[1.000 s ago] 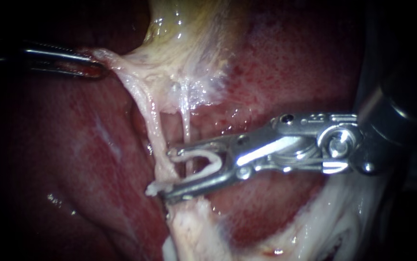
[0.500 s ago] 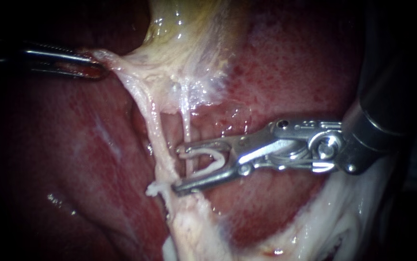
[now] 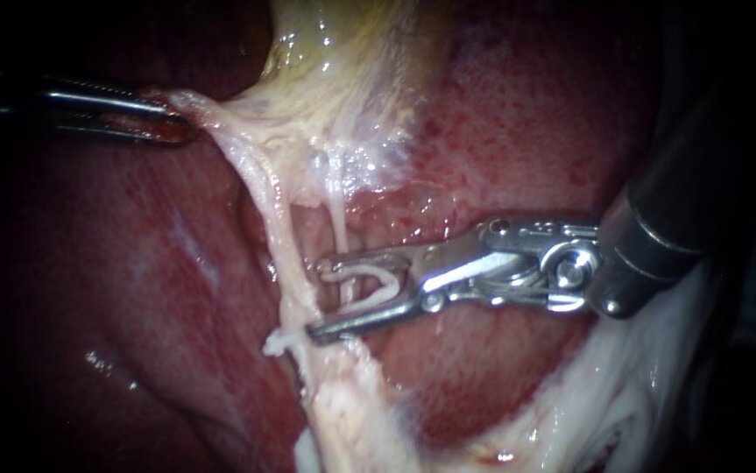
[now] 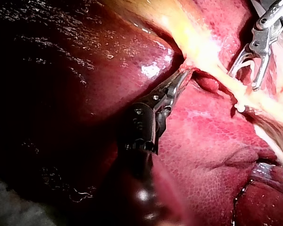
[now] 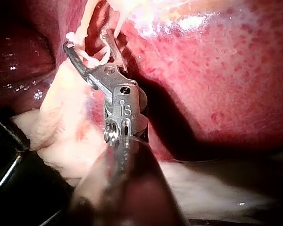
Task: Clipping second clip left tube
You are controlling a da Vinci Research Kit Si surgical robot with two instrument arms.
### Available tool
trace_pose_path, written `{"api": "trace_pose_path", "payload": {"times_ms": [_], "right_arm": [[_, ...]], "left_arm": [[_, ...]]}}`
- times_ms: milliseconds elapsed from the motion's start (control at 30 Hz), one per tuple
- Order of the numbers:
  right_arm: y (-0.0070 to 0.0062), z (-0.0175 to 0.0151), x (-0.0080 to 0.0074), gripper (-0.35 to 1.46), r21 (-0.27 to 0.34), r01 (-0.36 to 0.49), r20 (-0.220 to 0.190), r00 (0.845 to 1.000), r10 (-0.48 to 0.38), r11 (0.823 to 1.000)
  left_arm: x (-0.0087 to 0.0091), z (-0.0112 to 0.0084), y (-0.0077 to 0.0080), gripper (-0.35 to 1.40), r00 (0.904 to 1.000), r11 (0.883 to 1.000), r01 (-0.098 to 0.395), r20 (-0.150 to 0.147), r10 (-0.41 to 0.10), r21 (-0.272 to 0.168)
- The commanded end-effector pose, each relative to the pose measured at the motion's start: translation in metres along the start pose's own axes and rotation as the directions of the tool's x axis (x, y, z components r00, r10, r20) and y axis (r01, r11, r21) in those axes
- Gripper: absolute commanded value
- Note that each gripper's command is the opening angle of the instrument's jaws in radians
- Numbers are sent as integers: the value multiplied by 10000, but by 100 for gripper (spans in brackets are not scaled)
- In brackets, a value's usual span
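Right instrument (image 3: 316, 298): hand had narrowed within the second, jaws half-closed on the white clip (image 3: 369, 287), tips against the left tube (image 3: 283, 236) just above its seated clip (image 3: 274, 342), squeeze not yet begun; left instrument (image 3: 180, 130), hand clamped, held pale tissue (image 3: 211, 114) taut.

On the left instrument (image 3: 176, 123), the shaft is lost in darkness at the endoscope view's left edge, and the jaw tips are buried in the pale tissue (image 3: 220, 118) gripped between them. The shaft of the right instrument (image 3: 316, 298) is cut off at the upper right and blurred in its wrist view. The clip (image 3: 393, 285) held between its jaws is partly masked; whether the left tube (image 3: 283, 236) is encircled cannot be told.
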Motion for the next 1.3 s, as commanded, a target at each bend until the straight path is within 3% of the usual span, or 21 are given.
{"api": "trace_pose_path", "payload": {"times_ms": [33, 300, 633, 800, 1300], "right_arm": [[1, 0, -1, 50, -5, 13, 1, 10000, -13, 10000], [7, 0, -4, 50, 59, -152, 39, 9999, 152, 9999], [0, 17, 4, 50, 379, -398, 103, 9992, 394, 9985], [-7, 33, 13, 50, 523, -379, -56, 9993, 382, 9979], [-36, 59, 24, 50, 1373, -520, 167, 9986, 501, 9892]], "left_arm": [[0, 0, 0, -35, 10000, 10000, 0, 0, 0, 1], [0, 0, 0, -35, 10000, 10000, -1, 0, 1, 4], [0, 0, 0, -35, 10000, 10000, -1, -1, 1, 6], [0, 1, 1, -35, 10000, 10000, 0, -3, 0, 12], [-1, 3, 1, -35, 10000, 10000, -1, -6, 1, 23]]}}
